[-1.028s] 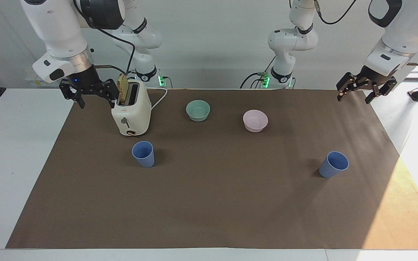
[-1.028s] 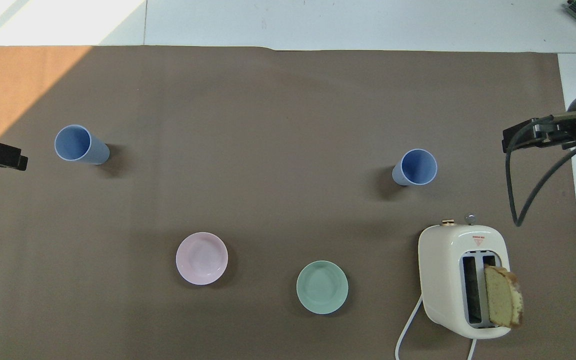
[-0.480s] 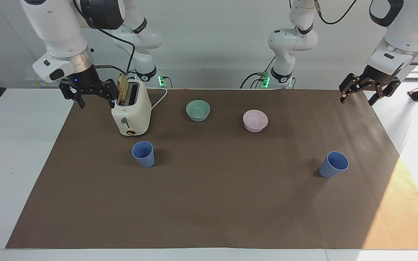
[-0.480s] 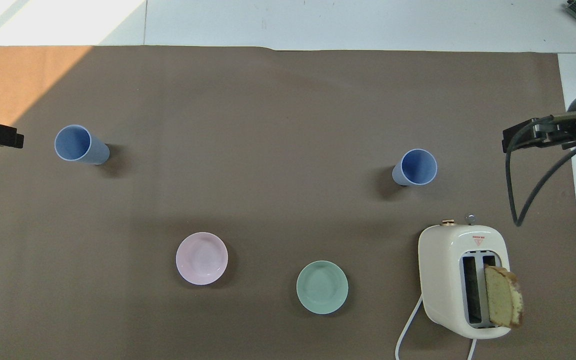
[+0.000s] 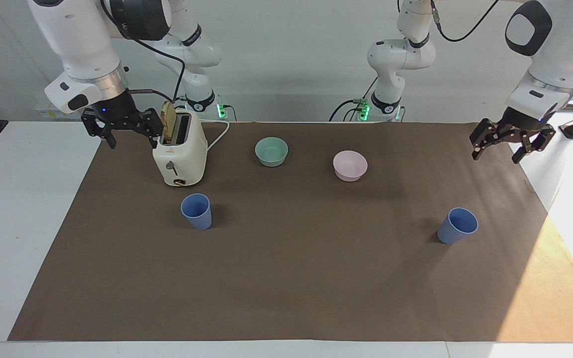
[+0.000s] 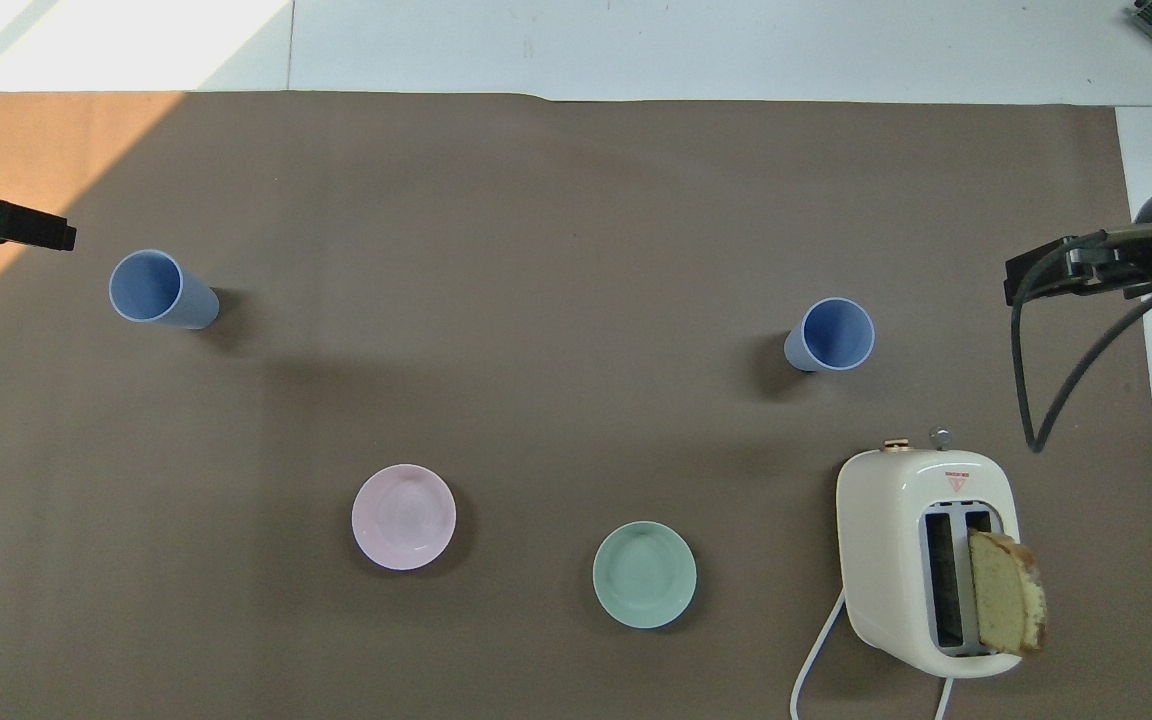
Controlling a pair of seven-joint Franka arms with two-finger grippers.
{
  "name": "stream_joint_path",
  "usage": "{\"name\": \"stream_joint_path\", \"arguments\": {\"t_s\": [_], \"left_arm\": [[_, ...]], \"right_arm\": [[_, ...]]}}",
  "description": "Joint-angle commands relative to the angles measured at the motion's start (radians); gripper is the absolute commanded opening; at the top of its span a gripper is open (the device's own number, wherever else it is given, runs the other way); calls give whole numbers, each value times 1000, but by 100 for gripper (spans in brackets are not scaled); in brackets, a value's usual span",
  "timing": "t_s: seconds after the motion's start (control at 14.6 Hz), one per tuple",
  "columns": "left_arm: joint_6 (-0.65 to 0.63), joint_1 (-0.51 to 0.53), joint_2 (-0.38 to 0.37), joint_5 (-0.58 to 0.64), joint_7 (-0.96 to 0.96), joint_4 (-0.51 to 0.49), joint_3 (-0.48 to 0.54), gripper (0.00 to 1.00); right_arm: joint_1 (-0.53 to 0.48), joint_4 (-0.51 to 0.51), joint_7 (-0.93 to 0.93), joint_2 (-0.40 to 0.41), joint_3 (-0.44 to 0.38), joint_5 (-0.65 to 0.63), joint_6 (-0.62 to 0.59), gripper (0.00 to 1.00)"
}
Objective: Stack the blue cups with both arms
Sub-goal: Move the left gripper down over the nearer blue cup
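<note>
Facing view: left gripper [image 5: 509, 147], fingers spread, lower than half a second ago and now over the brown mat's edge at the left arm's end, bearing toward the blue cup [image 5: 457, 225] standing on the mat below and well apart from it. Judged the opening reach; nothing gripped yet. Right gripper [image 5: 122, 130] unmoved, fingers apart, waiting just beside the cream toaster [image 5: 179, 154]; second blue cup [image 5: 196, 211] upright, below it.

Overhead view: only the left gripper's tip [image 6: 6, 222] in frame, shifted forward beside its cup [image 6: 161, 291]. Red triangular badge atop the toaster [image 6: 926, 560], lettering unreadable.
</note>
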Motion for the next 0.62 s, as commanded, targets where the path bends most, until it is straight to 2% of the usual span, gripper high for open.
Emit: {"name": "stream_joint_path", "arguments": {"t_s": [0.0, 0.27, 0.55], "left_arm": [[60, 23, 42, -27, 62, -11, -4, 100], [126, 31, 122, -45, 84, -25, -4, 100], [236, 33, 154, -85, 90, -97, -4, 100]], "right_arm": [[-6, -21, 12, -15, 1, 13, 16, 100], [-7, -21, 12, -15, 1, 13, 16, 100], [-7, -21, 12, -15, 1, 13, 16, 100]]}}
